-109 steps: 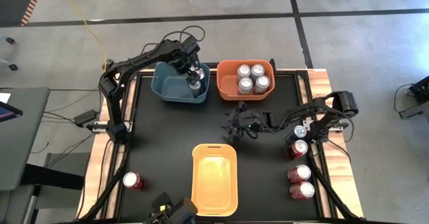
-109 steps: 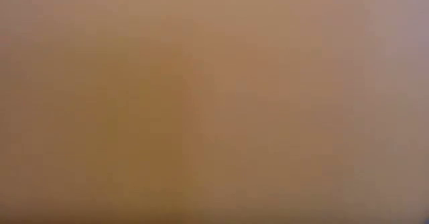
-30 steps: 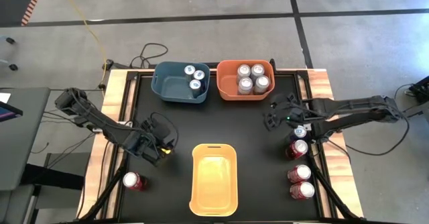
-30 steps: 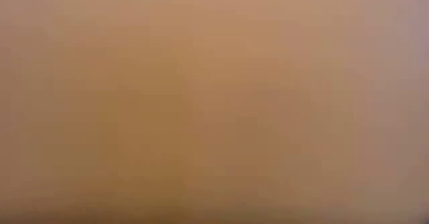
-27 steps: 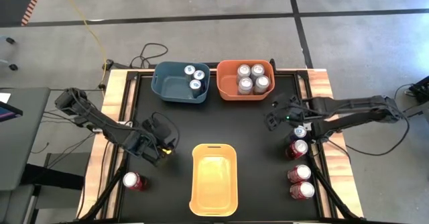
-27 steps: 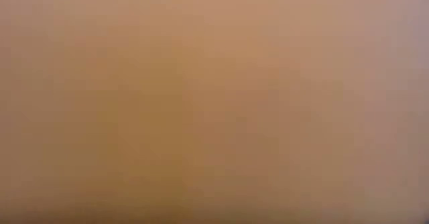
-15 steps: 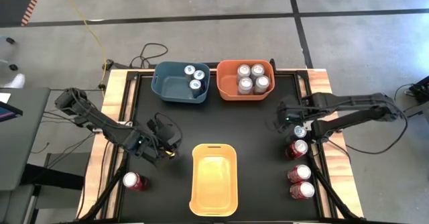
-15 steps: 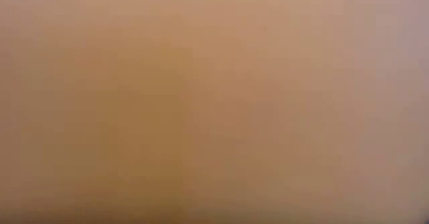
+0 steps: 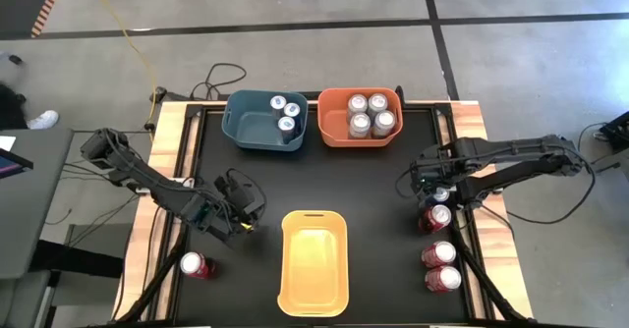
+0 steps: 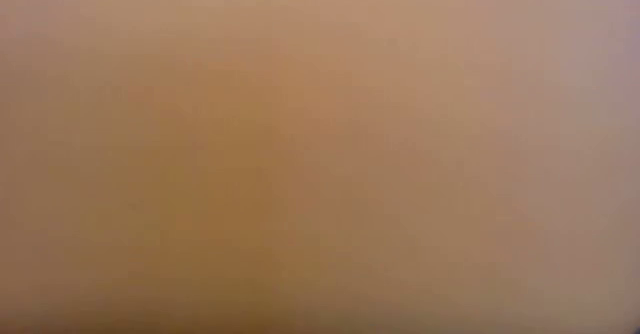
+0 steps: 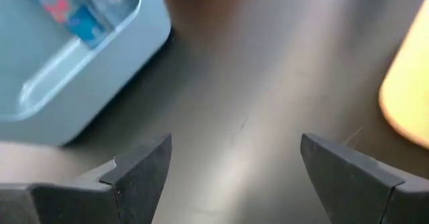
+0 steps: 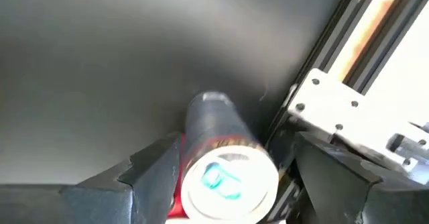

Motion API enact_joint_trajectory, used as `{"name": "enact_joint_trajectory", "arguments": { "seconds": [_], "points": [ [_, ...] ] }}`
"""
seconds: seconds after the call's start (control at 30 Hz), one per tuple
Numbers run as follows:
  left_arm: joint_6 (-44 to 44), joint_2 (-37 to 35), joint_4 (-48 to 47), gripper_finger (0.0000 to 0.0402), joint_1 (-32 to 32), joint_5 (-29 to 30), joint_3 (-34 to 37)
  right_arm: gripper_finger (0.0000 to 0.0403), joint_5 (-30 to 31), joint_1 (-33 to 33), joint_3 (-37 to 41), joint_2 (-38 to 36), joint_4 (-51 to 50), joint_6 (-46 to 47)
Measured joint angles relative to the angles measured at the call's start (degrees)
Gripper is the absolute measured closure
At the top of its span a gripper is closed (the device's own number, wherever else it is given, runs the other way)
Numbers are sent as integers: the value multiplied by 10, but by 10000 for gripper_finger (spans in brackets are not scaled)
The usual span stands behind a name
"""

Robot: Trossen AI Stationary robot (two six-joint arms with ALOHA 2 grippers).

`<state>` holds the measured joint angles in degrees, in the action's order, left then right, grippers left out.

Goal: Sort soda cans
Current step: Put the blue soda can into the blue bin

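Overhead, a black table [image 9: 383, 230] is seen with three bins: an empty yellow bin [image 9: 314, 263] nearest the camera, a blue bin [image 9: 257, 132] holding three blue cans [image 9: 286, 113], and an orange bin [image 9: 334, 132] holding four silver cans [image 9: 370, 114]. The left gripper [image 9: 248, 213] is held over bare table beside the yellow bin, jaws apart and empty. The right gripper [image 9: 424, 184] is poised with jaws apart either side of a dark blue can [image 12: 224, 160] at the right edge, not clamped. Three red cans [image 9: 438, 253] are lined up in front of it; another red can [image 9: 196, 265] is stood at the near-left corner.

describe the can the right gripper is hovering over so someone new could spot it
Find the table's right edge, where cans stand in a column. The right gripper hangs open over the topmost can. That can is dark blue; the three red cans sit below it in the high view.
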<state>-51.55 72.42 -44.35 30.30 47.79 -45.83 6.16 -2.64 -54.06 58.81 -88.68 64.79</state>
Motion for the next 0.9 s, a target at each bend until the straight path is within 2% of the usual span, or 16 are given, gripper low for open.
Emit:
{"name": "enact_joint_trajectory", "arguments": {
  "seconds": [0.2,0.37,0.67,0.77,0.9],
  "points": [
    [-40,0,77,77,2,-21,74,97,-38,-1,0,0,0,-8],
    [-11,0,186,77,13,-32,123,97,-48,-24,28,0,2,24],
    [3,0,194,77,12,-47,120,100,-48,-50,41,0,68,56],
    [3,0,194,77,12,-49,120,121,-47,-57,41,4,89,54],
    [7,-2,196,77,9,-46,120,168,-25,-72,41,7,121,53]
  ]
}}
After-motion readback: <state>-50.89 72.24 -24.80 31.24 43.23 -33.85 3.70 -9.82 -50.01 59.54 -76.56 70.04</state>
